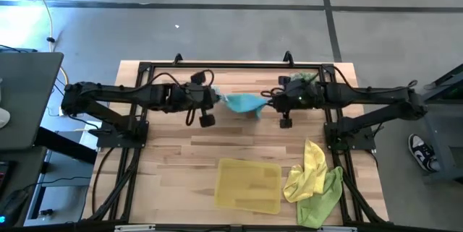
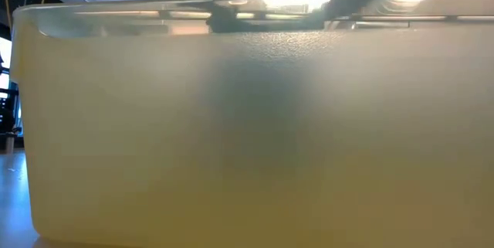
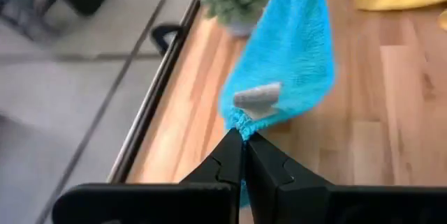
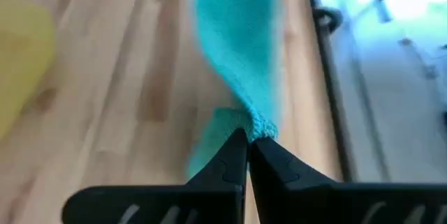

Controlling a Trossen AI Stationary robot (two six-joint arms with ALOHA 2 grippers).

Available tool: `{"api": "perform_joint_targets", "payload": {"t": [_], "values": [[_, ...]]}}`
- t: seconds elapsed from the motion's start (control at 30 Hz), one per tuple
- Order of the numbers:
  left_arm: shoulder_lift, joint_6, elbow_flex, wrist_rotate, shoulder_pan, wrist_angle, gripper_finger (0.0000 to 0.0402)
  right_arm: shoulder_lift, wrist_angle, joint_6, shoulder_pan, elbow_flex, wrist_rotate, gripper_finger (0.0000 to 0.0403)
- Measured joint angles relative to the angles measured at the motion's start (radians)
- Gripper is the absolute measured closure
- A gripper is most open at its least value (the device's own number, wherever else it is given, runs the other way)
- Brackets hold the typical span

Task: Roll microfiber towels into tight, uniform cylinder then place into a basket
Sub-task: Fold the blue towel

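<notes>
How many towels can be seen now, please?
3. The teal towel hangs between both shut grippers; the yellow towel and green towel lie beside the basket.

Wood-slat table, light butcher-block w/ black frame rails at edges. On it: yellow basket at 6 o'clock; yellow towel at 4–5 o'clock, lying partly over lime green towel; small spiky plant approx 1 o'clock.
</notes>
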Motion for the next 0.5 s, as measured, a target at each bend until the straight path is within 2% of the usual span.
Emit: {"api": "perform_joint_targets", "payload": {"t": [0.03,0.1,0.13,0.17,0.2,0.27,0.33,0.4,0.5], "values": [[0.0,0.031,0.0,-0.046,0.002,0.002,0.0401,0.001,0.006,-0.007,0.005,0.017,0.07,0.0403],[0.0,0.075,0.0,-0.232,0.01,0.016,0.0401,0.0,0.026,-0.008,0.004,0.049,0.277,0.0403],[0.0,0.084,0.0,-0.325,0.012,0.024,0.0401,0.0,0.028,-0.009,0.002,0.062,0.346,0.0403],[-0.001,0.086,0.0,-0.4,0.015,0.025,0.0401,0.001,0.02,-0.015,0.0,0.074,0.37,0.0403],[-0.001,0.086,0.0,-0.442,0.017,0.02,0.0401,0.002,0.004,-0.026,-0.002,0.085,0.352,0.0403],[-0.001,0.093,0.0,-0.427,0.016,0.001,0.0401,0.003,-0.032,-0.08,-0.004,0.091,0.244,0.0403],[-0.001,0.12,0.0,-0.356,0.016,-0.009,0.0401,0.004,-0.044,-0.157,-0.002,0.09,0.184,0.0403],[-0.001,0.162,0.0,-0.316,0.027,-0.012,0.0401,0.005,-0.046,-0.219,-0.008,0.089,0.212,0.0403],[0.01,0.241,0.0,-0.318,0.047,0.0,0.0401,0.02,-0.027,-0.283,-0.036,0.089,0.282,0.0403]]}}
